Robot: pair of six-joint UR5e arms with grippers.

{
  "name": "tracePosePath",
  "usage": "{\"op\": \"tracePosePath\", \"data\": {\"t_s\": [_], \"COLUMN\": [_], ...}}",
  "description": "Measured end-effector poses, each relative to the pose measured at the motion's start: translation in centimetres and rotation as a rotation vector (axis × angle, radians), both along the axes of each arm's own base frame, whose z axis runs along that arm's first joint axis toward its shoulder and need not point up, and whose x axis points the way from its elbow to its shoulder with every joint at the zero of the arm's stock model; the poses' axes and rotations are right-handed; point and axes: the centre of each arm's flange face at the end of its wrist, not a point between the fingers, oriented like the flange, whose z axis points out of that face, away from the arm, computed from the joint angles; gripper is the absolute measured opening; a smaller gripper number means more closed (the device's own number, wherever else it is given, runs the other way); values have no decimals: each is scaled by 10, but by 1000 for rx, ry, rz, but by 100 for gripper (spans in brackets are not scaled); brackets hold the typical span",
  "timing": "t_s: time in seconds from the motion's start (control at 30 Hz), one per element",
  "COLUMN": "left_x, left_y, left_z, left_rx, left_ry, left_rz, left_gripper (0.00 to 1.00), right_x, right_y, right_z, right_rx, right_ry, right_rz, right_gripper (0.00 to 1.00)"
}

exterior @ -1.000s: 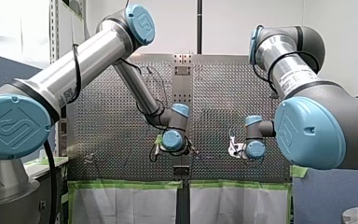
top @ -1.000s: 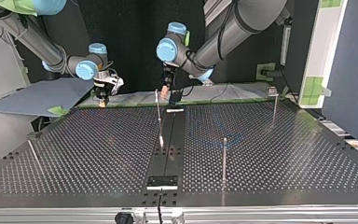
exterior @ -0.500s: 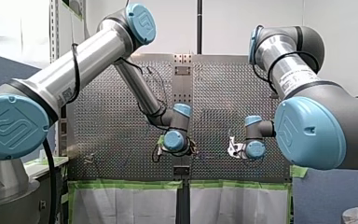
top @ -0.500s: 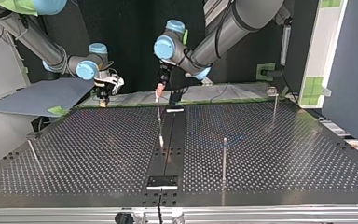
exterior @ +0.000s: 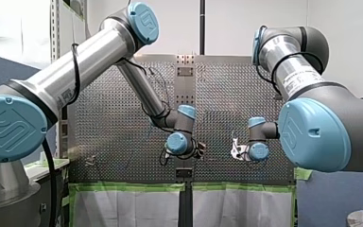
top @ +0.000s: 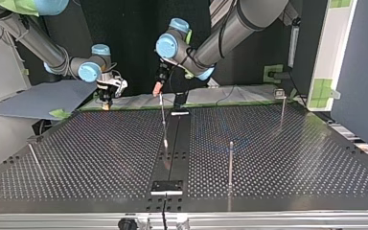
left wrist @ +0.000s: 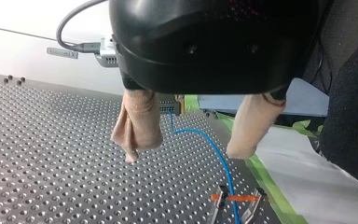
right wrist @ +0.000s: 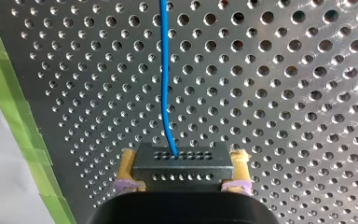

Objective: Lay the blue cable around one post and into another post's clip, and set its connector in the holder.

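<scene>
Our right end effector [right wrist: 183, 163] was clamped on the black connector [right wrist: 186, 169], its yellow pads [right wrist: 127, 164] pressed against the block's two short sides. The blue cable [right wrist: 165, 84] ran straight ahead from the connector's face over the perforated tabletop [right wrist: 284, 93]. Our left end effector [left wrist: 184, 154] hung above the tabletop with its beige-padded fingers [left wrist: 137, 123] spread apart and nothing between them. In the left wrist view the cable lay ahead of and below that gap. Its long axis ran away from the fingers, from an orange-barred clip [left wrist: 235, 198] close beneath to a dark block [left wrist: 170, 103] further off. Whether the cable sat in the clip we could not tell. We judged the left arm nearer the cable's free run, so routing it would fall to that arm, coming down with its fingers astride the cable's line.
</scene>
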Motion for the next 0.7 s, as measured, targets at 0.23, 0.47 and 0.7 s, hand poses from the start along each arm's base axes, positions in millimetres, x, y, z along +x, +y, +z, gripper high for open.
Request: {"op": "tracePosePath", "data": {"t_s": [0.23, 0.47, 0.7], "left_x": [0, 0, -2], "left_y": [0, 0, -1], "left_z": [0, 0, 2], "left_rx": [-1, -3, 2], "left_ry": [1, 1, -2], "left_rz": [-1, 0, 4], "left_gripper": [100, 100, 100], "right_x": [0, 0, 0], "right_y": [0, 0, 0], "right_z": [0, 0, 0], "right_rx": [-1, -1, -1], "right_ry": [0, 0, 0], "right_rz": [0, 0, 0], "right_gripper": [38, 38, 38]}}
